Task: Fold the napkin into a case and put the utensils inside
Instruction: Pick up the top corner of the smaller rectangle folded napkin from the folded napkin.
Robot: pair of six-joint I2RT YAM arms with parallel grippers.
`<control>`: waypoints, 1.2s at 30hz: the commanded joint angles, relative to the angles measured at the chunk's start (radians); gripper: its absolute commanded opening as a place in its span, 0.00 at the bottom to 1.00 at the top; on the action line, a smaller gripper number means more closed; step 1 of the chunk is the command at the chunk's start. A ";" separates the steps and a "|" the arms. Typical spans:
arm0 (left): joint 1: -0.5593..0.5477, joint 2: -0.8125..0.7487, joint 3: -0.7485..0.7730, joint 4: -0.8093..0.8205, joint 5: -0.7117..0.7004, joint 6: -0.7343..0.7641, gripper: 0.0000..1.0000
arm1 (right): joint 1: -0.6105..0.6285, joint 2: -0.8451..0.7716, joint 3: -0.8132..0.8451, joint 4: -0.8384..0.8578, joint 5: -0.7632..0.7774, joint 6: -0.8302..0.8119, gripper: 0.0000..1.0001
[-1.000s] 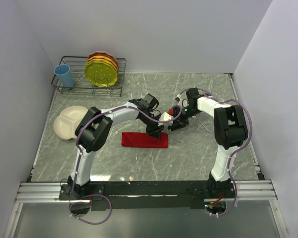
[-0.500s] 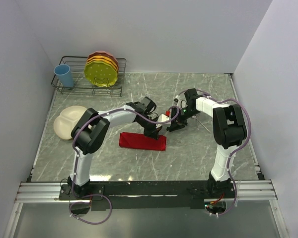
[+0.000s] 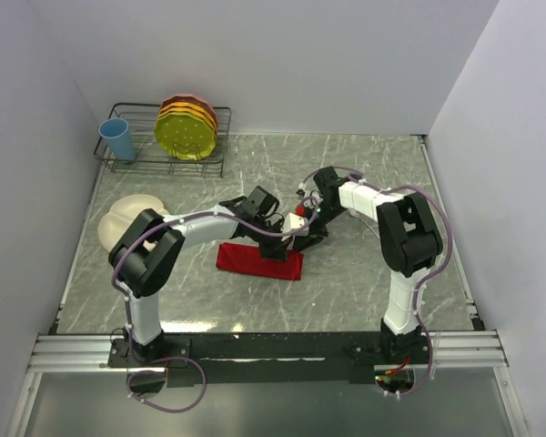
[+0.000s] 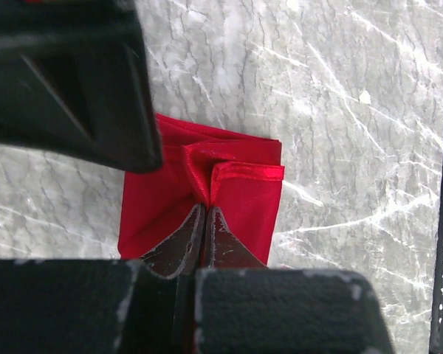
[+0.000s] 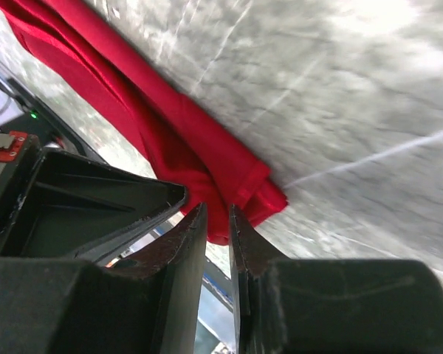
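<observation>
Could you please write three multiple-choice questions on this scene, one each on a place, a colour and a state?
1. Where is the blue cup?
A. near right corner
B. in the wire rack at far left
C. dead centre

2. What colour is the plate lying flat?
A. cream
B. green
C. black

3. What is the left end effector doing to the napkin?
A. hovering wide open above it
B. parked far from it
C. shut on a fold of it

Answers:
1. B, the cup stands at the rack's left end.
2. A, the plate left of the napkin is pale cream.
3. C, the left wrist view shows the fingers closed with red cloth puckered at their tips.
</observation>
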 commanded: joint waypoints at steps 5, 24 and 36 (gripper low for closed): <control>-0.021 -0.096 -0.087 0.117 -0.035 -0.063 0.01 | 0.058 0.064 0.009 -0.016 0.033 0.010 0.26; 0.031 -0.131 -0.195 0.129 -0.041 -0.488 0.01 | 0.078 0.100 0.032 0.031 0.183 -0.025 0.25; 0.132 -0.040 -0.169 0.103 0.072 -0.623 0.01 | 0.109 0.049 0.018 0.073 0.220 -0.062 0.25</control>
